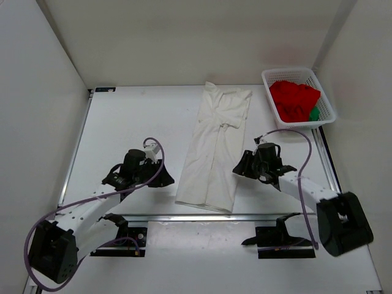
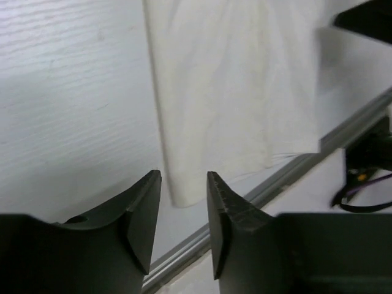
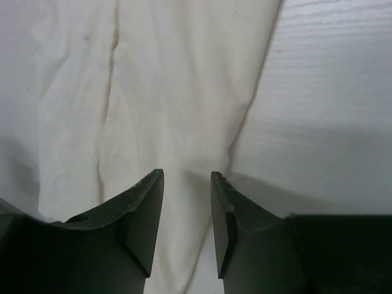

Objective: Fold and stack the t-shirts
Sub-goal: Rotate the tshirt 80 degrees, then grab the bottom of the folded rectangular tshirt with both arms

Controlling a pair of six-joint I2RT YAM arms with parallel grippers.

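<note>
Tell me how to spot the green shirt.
Find the white mesh basket at the far right corner of the table. The green shirt peeks out beside the red shirt at its near side, the only green there.

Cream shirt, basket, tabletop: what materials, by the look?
Cream shirt: soft matte cloth, probably cotton knit; limp creases and folds.
Basket: white plastic, likely; rigid mesh walls.
Tabletop: white matte board, maybe laminate; faint grain lines in wrist views.
</note>
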